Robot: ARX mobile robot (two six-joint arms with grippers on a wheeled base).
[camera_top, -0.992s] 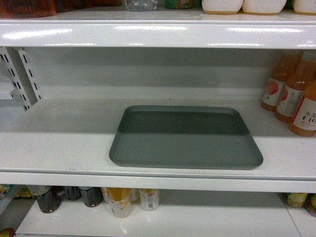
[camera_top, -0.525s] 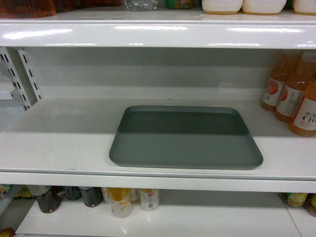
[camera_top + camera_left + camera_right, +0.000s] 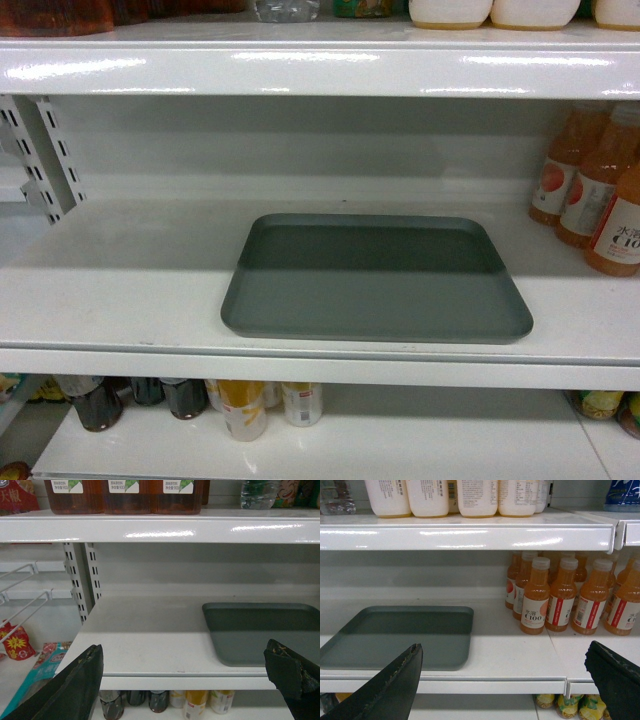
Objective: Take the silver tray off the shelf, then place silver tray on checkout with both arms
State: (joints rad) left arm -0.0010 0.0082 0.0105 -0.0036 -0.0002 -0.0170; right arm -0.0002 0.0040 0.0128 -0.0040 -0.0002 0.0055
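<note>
silver tray [image 3: 375, 285]: matte grey-green, rectangular, rounded corners, low raised rim, bare | pose: flat, long side along the front lip | place: shelf [image 3: 120, 290], middle board, toward 5 o'clock of centre, near the front edge | shelf: glossy white, slotted uprights at 9 o'clock

One silver tray [image 3: 375, 280]. Orange juice bottles [image 3: 563, 600], right of right wrist frame: eight or so visible, rear ones partly hidden. Three brown bottles [image 3: 125, 495], top of left wrist frame. Four white bottles [image 3: 455, 497], top shelf.
</note>
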